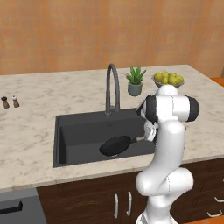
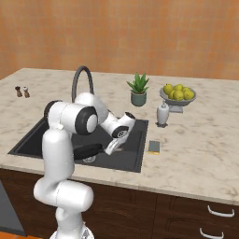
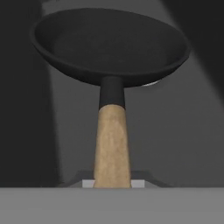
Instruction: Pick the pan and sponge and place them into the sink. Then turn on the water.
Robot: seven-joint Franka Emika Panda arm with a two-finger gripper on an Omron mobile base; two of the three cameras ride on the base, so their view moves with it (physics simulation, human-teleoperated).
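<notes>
A: Where do you see the round black frying pan with the slim light wooden handle (image 1: 116, 145)?

B: You'll find it inside the large rectangular dark grey-black sink (image 1: 78, 131), towards its right half. In the hand view the pan (image 3: 109, 43) sits straight ahead, its handle running down the middle to the bottom edge, with the grey basin floor behind it. Whether it rests on the floor or hangs just above it, I cannot tell.

A: And the pincer?

B: In the left base view the pincer (image 1: 148, 135) is at the end of the wooden handle, low over the sink's right side. From the right you see the pincer (image 2: 111, 148) pointing down into the basin, with the pan (image 2: 87, 150) just beside it, partly hidden by the white arm. Its fingers are closed on the handle, as far as the handle's line into the bottom of the hand view shows; the tips themselves are hidden.

A: The small yellow rectangular sponge with the darker layer?

B: You can see the sponge (image 2: 154, 147) lying flat on the pale marbled worktop (image 2: 205, 149), just beside the sink's right rim, apart from the pan.

A: Anything else near it?

B: The tall dark arched faucet (image 1: 112, 89) stands at the back rim of the sink. Behind it on the worktop are a small potted green plant (image 1: 135, 81) and a bowl of yellow lemons (image 1: 168, 79), and a white bottle (image 2: 162, 113) stands between sink and bowl.
</notes>
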